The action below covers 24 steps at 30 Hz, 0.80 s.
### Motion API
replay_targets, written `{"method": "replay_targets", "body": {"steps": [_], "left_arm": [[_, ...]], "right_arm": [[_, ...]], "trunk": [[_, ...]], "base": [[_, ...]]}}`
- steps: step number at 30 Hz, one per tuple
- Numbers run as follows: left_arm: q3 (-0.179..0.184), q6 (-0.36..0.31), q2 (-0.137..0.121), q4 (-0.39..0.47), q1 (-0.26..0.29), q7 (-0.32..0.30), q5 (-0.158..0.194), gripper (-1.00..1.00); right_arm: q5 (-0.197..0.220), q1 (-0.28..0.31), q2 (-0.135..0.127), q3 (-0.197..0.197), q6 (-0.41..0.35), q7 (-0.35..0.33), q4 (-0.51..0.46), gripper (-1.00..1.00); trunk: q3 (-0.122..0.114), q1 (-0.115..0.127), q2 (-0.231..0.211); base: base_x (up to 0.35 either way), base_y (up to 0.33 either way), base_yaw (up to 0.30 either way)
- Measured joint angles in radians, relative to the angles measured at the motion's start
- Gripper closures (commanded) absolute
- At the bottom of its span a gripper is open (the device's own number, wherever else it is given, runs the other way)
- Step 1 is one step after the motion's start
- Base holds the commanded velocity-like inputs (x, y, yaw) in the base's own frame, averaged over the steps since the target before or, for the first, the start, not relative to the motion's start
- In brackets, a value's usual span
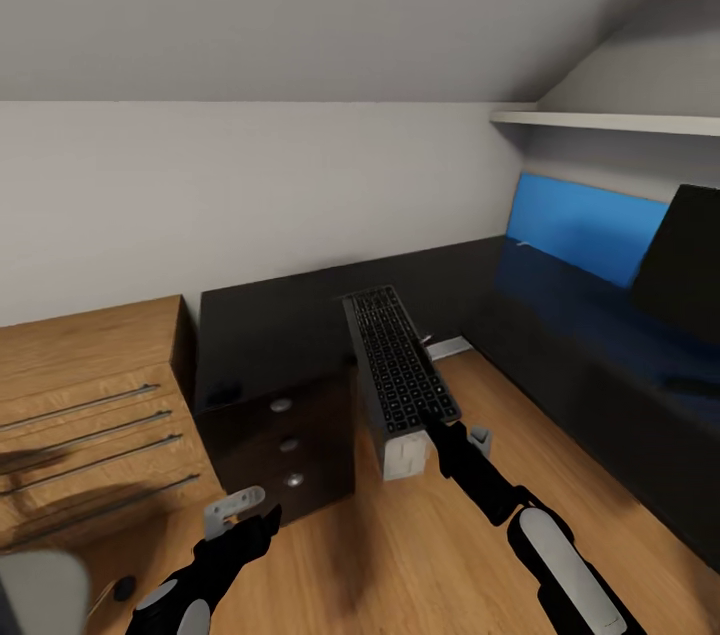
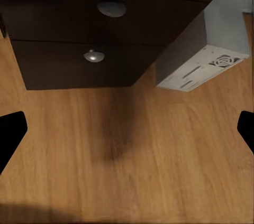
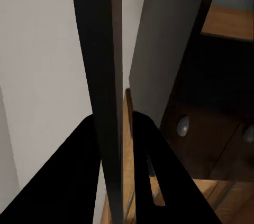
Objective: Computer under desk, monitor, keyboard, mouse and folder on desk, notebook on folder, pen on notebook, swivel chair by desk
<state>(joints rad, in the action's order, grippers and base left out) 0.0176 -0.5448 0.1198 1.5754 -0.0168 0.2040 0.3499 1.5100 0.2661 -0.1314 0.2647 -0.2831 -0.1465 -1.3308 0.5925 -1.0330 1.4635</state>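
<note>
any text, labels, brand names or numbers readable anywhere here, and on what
None can be read.
Keyboard: key legends too small and blurred to make out.
Computer: ports and a fan grille on its face, no legible label.
Drawer knobs and dresser: unmarked.

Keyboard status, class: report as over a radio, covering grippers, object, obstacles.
Right gripper shut on keyboard, held above computer. Left gripper open, empty, low near drawers. Desk ahead, mouse on it.

Soft, even indoor light, slightly blurred renders.
A faint dark shadow streaks the warm brown wooden plank floor (image 2: 121,145); the glossy black tabletop (image 1: 560,315) mirrors blue.
</note>
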Motion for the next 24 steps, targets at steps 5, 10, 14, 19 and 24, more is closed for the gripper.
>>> {"method": "replay_targets", "body": {"steps": [5,10,14,19,24], "left_arm": [[0.0,-0.003,0.0,-0.003,0.0,-0.001,0.001,-1.0],[0.0,-0.003,0.0,-0.003,0.0,0.0,0.001,-1.0],[0.0,-0.003,0.0,-0.003,0.0,0.0,0.001,-1.0],[0.0,-0.003,0.0,-0.003,0.0,-0.001,0.002,-1.0],[0.005,-0.004,0.0,-0.003,0.0,-0.001,0.001,-1.0]], "right_arm": [[-0.001,0.0,-0.002,-0.002,0.024,0.001,0.0,1.0],[0.001,0.0,-0.003,-0.002,0.023,0.0,0.001,1.0],[0.002,0.0,-0.004,-0.002,0.022,-0.001,0.001,1.0],[0.004,0.0,-0.003,-0.001,0.024,-0.003,0.001,1.0],[0.001,0.0,-0.002,-0.002,0.027,-0.001,0.011,1.0]], "trunk": [[0.001,0.0,0.0],[0.002,0.0,0.0],[0.002,0.0,0.0],[0.002,0.0,0.0],[0.002,0.0,0.0]], "base": [[-0.06,0.072,-0.265],[-0.004,0.004,-0.044],[0.0,0.0,-0.003],[0.0,0.0,0.0],[0.0,0.0,-0.036]]}}
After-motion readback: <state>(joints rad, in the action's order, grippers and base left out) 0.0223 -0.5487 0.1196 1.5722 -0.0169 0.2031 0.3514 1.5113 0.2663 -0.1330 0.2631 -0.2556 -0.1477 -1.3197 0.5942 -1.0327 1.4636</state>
